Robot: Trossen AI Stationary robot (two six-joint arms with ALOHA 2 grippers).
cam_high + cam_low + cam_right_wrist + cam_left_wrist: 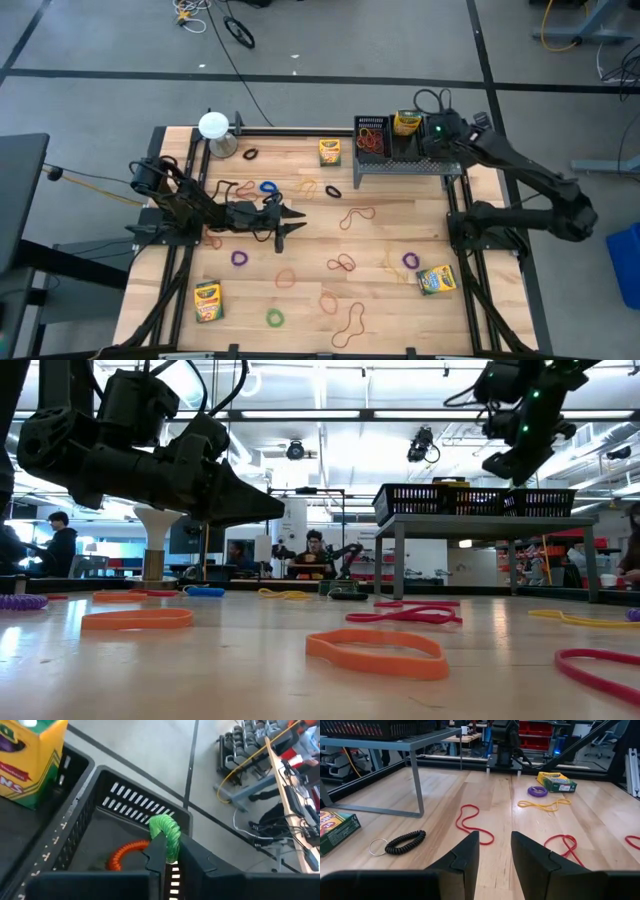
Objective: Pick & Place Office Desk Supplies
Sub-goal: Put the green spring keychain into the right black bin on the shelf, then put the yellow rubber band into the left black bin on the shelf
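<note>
Right pincer (167, 851) pinches green coil band (167, 831) above rack (80, 827) compartment holding orange coil (125, 854) | crayon box (30, 760) and red bands (371, 138) already binned | left pincer (292, 222) spread, empty, hovering mid-table (400, 235) | many bands and three boxes remain, judged under half done

Both arms are dark, nearly black, built of chunky rounded joints linked by straight tubes. Black cables loop loosely over the right arm near its wrist, where a small green light glows. The left gripper (495, 851) has two matte black, wedge-shaped fingers (532, 860) tapering to blunt tips. The right gripper (169, 851) has the same smooth, angular black fingers.
</note>
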